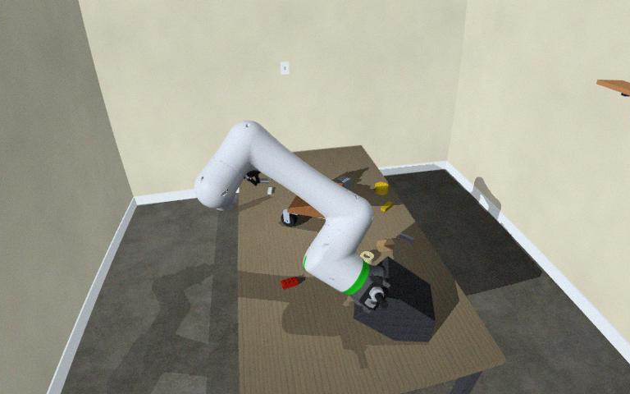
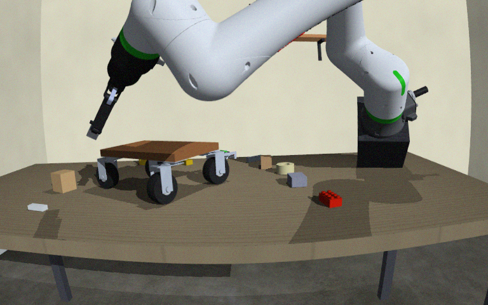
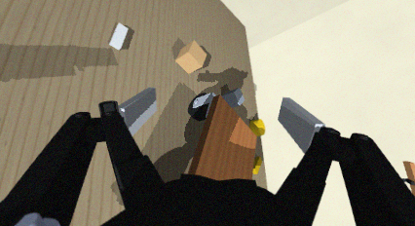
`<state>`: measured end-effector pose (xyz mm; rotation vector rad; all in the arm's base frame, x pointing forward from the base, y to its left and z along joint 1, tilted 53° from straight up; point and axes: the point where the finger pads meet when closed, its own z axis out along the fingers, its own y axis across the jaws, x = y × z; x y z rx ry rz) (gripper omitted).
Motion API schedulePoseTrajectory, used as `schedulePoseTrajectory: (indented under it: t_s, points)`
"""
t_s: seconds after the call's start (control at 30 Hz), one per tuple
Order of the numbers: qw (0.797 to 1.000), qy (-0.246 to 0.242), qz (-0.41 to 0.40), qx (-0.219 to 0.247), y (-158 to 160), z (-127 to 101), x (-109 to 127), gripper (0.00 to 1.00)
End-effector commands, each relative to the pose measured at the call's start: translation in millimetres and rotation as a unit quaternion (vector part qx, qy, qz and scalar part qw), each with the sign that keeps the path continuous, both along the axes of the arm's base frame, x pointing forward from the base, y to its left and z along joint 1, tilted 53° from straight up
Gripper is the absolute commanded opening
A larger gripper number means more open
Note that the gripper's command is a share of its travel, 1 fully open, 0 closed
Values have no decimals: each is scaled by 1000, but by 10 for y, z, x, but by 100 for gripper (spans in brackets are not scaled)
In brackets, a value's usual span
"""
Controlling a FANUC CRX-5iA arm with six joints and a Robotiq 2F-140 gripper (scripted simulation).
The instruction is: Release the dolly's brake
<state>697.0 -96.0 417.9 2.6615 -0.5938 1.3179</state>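
Note:
The dolly [image 2: 159, 148] [image 1: 304, 209] [image 3: 220, 145] has a brown wooden deck and stands on its black casters on the table [image 2: 239, 226]. A small green piece [image 2: 223, 151] shows at the top of the far right caster; the pedal's tilt is too small to tell. My gripper [image 2: 94, 132] [image 3: 217, 103] is open and empty. It hangs tilted a little above the dolly's left end and touches nothing. In the top view the arm hides most of it.
A tan cube [image 2: 63, 180] [image 3: 190, 56] and a white block [image 2: 37, 206] [image 3: 119, 36] lie left of the dolly. A tape roll [image 2: 285, 168], a grey cube [image 2: 297, 179] and a red brick [image 2: 330, 198] [image 1: 289, 281] lie to its right. Yellow pieces [image 1: 381, 187] lie behind it.

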Motion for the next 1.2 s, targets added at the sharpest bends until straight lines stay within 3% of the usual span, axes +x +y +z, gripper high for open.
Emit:
schedulePoseTrajectory:
  t_s: [0.0,0.53,0.57,0.67,0.77,0.87,0.93,0.97,1.03,1.1,1.13,1.17]
  points:
    - [1000,0,0,0,-3,2,0,100]
    - [1000,0,0,0,-3,2,0,100]
    - [1000,0,0,0,-6,-1,-1,0]
    - [1000,16,-13,7,-162,-148,-61,0]
    - [995,72,-54,36,-567,-581,-284,0]
    - [984,131,-91,75,-735,-847,-463,0]
    - [984,131,-91,75,-879,-1017,-563,0]
    - [975,164,-109,103,-901,-1106,-645,0]
    - [975,164,-109,103,-1030,-1270,-751,0]
    - [975,164,-109,103,-1030,-1270,-751,0]
    - [963,198,-125,136,-1153,-1521,-954,0]
    - [963,198,-125,136,-1201,-1591,-1003,0]
